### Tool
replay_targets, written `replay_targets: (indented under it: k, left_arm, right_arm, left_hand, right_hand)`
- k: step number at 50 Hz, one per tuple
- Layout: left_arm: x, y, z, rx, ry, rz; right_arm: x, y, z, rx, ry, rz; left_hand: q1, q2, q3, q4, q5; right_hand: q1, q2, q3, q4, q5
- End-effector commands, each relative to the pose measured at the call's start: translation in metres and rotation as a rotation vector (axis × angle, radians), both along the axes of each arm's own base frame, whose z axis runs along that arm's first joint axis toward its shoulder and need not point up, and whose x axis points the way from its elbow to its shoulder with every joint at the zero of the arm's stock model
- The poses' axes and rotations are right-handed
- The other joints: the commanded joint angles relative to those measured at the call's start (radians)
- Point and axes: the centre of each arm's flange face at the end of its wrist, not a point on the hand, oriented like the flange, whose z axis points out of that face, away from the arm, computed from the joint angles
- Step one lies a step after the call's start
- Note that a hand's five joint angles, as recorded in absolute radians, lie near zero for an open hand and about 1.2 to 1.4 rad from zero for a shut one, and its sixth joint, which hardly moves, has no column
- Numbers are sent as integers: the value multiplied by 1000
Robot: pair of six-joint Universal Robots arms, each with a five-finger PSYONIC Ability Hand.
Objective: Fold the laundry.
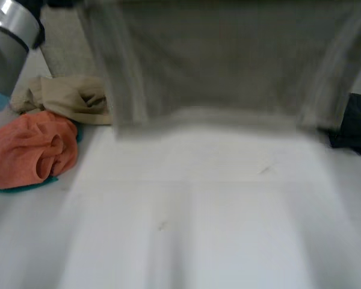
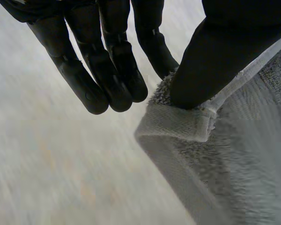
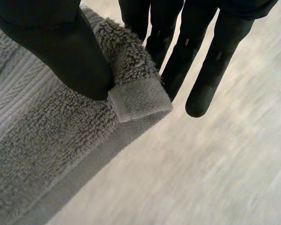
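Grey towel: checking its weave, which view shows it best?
The right wrist view: the grey towel is close, loops and hemmed corner plain, pinched by the right hand. The left wrist view shows the left hand pinching another corner; the head view shows it held up wide.

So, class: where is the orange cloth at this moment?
In the head view the orange cloth lies bunched at the left of the table, next to the beige cloth.

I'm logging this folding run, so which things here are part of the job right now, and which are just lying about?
In the job: grey towel, held up; left hand, pinching one towel corner; right hand, pinching another.

Lying about: orange cloth; beige cloth; teal cloth under the orange one; dark item at the table's right, too blurred to name.
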Motion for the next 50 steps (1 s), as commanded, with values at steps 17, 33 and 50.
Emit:
replay_targets:
  k: [17,33,50]
  left_arm:
    - [20,-5,-168,406,-107,58]
    - [67,136,-235,1019,-505,82]
    - [57,109,-217,925,-590,28]
  right_arm:
    - [41,-1,-155,500,147,105]
    - [-9,115,-205,1183,591,36]
    - [-6,86,-217,1043,600,58]
  left_hand:
    - [255,196,207,197,236]
    - [255,196,207,197,236]
    - [255,196,207,197,236]
  right_hand:
    - [262,220,210,200,225]
    - [262,220,210,200,225]
    - [262,220,210,200,225]
